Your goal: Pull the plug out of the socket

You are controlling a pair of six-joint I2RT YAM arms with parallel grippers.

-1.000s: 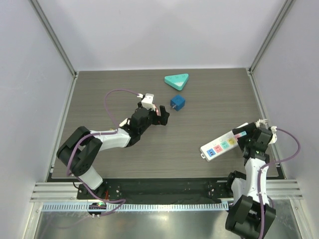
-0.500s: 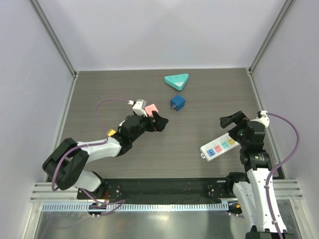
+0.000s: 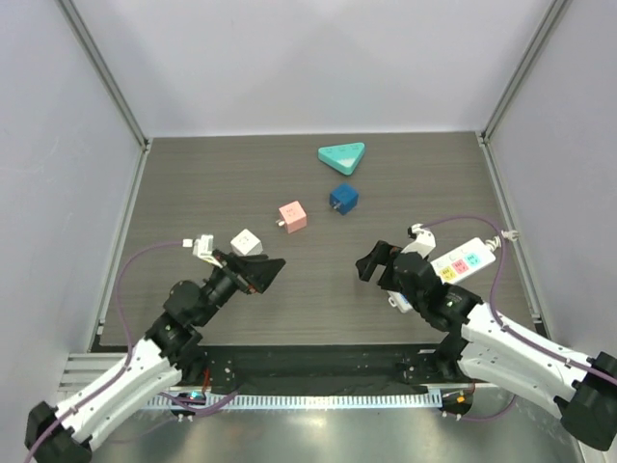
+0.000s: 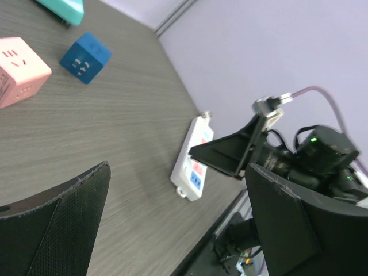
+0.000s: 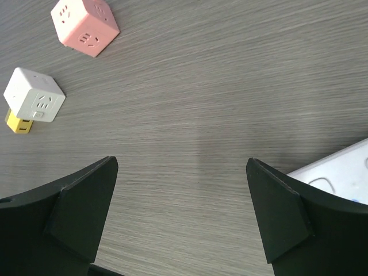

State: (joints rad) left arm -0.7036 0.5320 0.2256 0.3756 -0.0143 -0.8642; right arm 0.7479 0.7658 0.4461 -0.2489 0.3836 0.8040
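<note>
Left claw (image 3: 262, 271) and right claw (image 3: 377, 269) both gape wide, empty, above the counter's near edge. Socket (image 3: 461, 260) lies flat by the right edge, partly under the right arm.

The top camera looks steeply down from high behind the near edge of the bench (image 3: 193, 183), far enough off to take in all of it, with the pink cube (image 3: 292, 215) near mid-frame. The left wrist camera sits well above the surface, looking out through the left hand (image 4: 178, 168) at a shallow slant. There the pink cube lies at the left edge and the socket (image 4: 195, 155) well right of the cube. The right wrist camera faces almost straight down through the right hand (image 5: 181, 162), close in, with the pink cube at top left and a socket corner far right of it. All three views share the cube and the socket.
</note>
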